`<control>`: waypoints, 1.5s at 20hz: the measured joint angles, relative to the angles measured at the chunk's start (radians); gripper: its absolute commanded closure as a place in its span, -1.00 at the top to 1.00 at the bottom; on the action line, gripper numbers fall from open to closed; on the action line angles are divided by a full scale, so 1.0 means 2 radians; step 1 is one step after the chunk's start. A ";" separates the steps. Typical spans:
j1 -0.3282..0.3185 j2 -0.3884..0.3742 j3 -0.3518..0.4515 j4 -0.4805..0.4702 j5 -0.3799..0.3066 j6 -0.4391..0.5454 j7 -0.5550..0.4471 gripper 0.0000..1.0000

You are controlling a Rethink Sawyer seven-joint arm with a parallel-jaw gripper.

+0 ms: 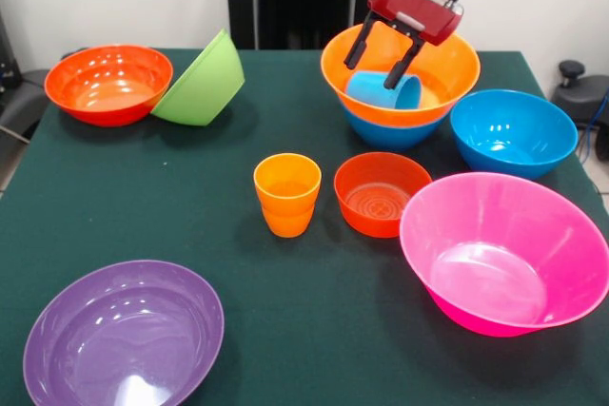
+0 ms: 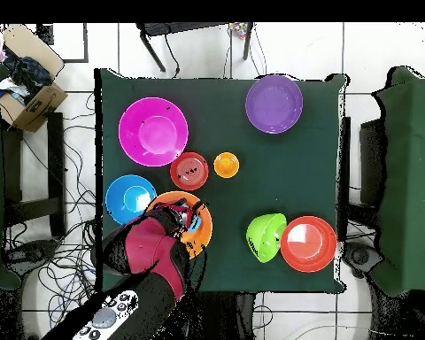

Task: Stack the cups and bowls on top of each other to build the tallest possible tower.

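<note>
A dark green cloth-covered counter stands on a pale tiled floor strewn with cables, with a cardboard box off one corner in the overhead view. The red and black arm's hand reaches down into a glossy orange plastic bowl that is nested in a blue bowl, a low tower of two; its dark fingers are spread around the rim of a small light blue plastic cup lying on its side inside the orange bowl. Just beside this stack sits a second blue bowl. Nearer the camera in the front view are a large pink bowl, a small red-orange bowl and an orange cup standing upright. A purple bowl sits apart, and a lime green bowl leans tilted against a large red-orange bowl.
</note>
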 measured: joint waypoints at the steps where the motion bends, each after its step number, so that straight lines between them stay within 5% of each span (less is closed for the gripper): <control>1: 0.000 -0.001 0.000 0.000 0.000 0.000 0.000 1.00; 30: 0.003 0.016 0.024 0.000 0.000 0.000 0.000 1.00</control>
